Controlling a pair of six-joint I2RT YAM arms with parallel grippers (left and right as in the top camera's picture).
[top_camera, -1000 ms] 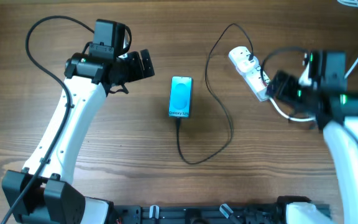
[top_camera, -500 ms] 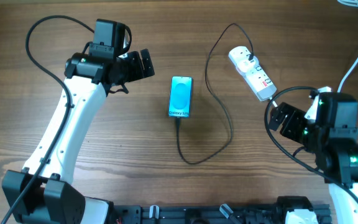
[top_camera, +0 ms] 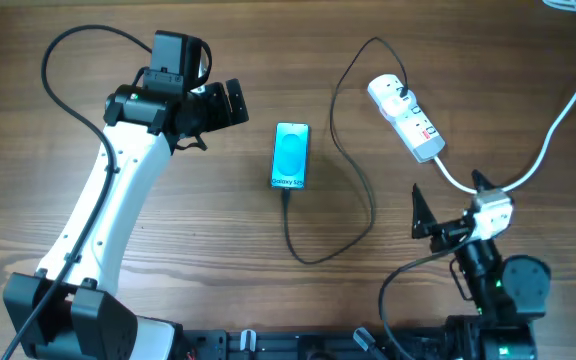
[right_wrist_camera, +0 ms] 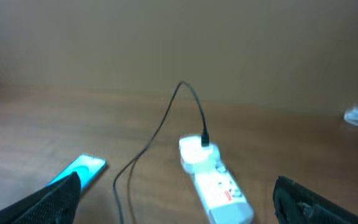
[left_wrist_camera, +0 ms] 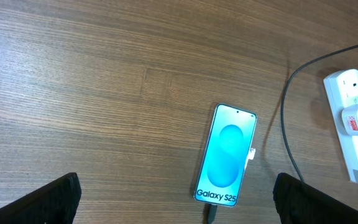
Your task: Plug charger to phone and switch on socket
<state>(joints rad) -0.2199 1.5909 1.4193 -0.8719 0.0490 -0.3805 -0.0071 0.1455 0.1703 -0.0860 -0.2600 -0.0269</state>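
Note:
The phone (top_camera: 291,155) lies flat mid-table with its cyan screen up. It also shows in the left wrist view (left_wrist_camera: 225,155) and the right wrist view (right_wrist_camera: 76,171). The charger's black cable (top_camera: 353,165) loops from the phone's near end, where its tip (left_wrist_camera: 210,214) meets the edge, to its white plug (top_camera: 405,92) in the socket (top_camera: 406,118). The socket also shows in the right wrist view (right_wrist_camera: 216,183). My left gripper (top_camera: 223,100) is open and empty, left of the phone. My right gripper (top_camera: 448,205) is open and empty, near the table's front right, below the socket.
The socket's thick white cord (top_camera: 548,130) runs from its near end, past my right gripper, up to the back right corner. The socket's edge shows at the right of the left wrist view (left_wrist_camera: 356,137). A black robot cable (top_camera: 68,60) arcs over the back left.
My right arm has pulled back from the socket toward the front right edge of the table. The left arm, phone and cable have not moved.

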